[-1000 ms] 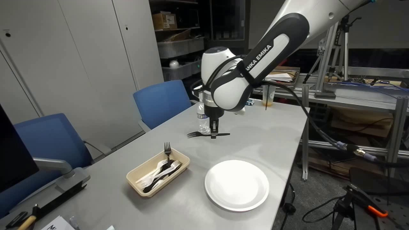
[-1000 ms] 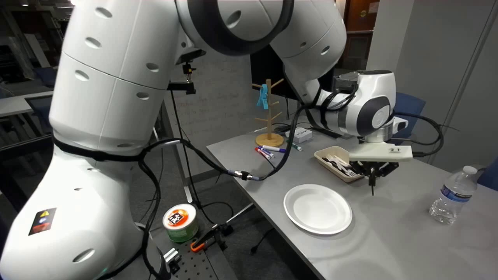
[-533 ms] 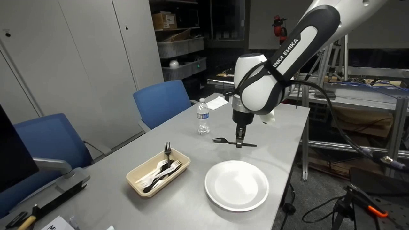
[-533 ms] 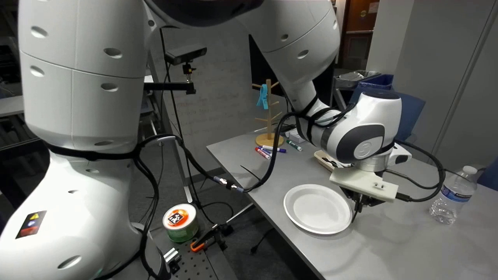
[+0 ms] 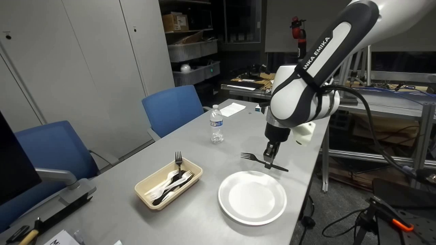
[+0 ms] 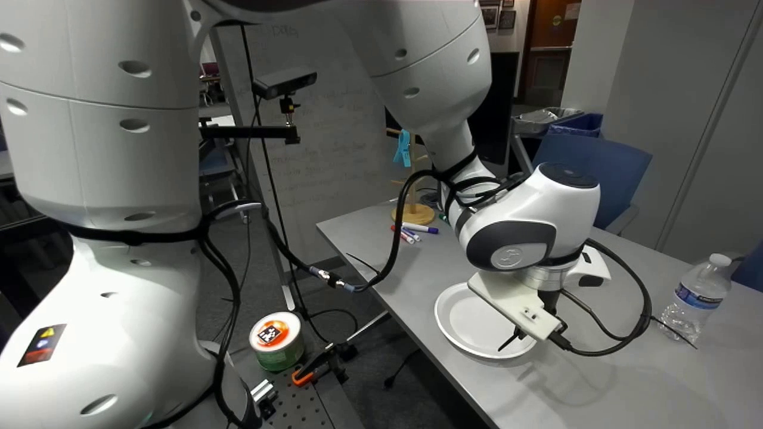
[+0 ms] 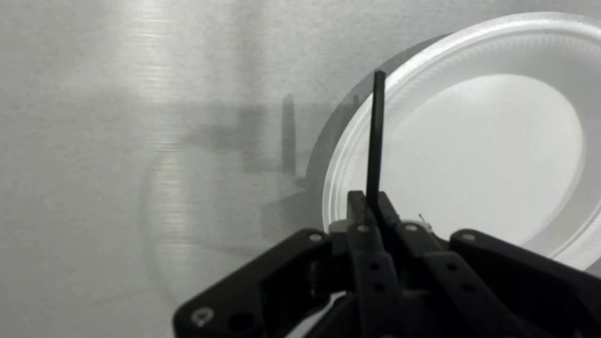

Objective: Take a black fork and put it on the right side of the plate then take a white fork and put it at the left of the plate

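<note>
Black fork [image 7: 376, 136] was off the table [image 5: 190, 224], gripper [image 7: 369, 201] fingers clamped on its handle, near the rim of the plate [image 5: 252, 199], on the side toward the bottle [image 6: 694, 301]. Tines showed in an exterior view [image 5: 248, 156]; wrist view gave just the handle end, lined up across the plate's rim. In an exterior view the pale wrist casing [image 6: 512, 302] hid most of the gripper, the fork's tip poking out with the plate behind it. Tray [image 5: 146, 186] near the plate, visible in an exterior view only, held several white forks [image 5: 181, 180] plus other black forks [image 5: 178, 160].
</note>
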Available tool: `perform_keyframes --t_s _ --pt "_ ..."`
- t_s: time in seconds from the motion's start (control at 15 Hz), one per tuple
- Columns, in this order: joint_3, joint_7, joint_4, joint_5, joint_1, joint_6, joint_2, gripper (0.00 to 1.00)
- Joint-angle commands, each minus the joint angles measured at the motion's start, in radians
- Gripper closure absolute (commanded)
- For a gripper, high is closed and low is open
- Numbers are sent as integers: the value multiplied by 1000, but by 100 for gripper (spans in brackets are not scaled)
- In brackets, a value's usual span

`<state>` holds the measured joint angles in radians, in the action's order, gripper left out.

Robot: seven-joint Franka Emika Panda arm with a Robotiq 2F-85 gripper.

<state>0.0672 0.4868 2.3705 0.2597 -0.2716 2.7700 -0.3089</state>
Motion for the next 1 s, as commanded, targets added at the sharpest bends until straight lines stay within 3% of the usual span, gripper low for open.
perform_keyframes --t_s 0.0,0.47,0.93 --pt "33 -17 64 94 -21 65 48 99" --pt "0 -84 108 46 4 153 54 99" --pt "-4 -81 87 41 -1 137 24 95"
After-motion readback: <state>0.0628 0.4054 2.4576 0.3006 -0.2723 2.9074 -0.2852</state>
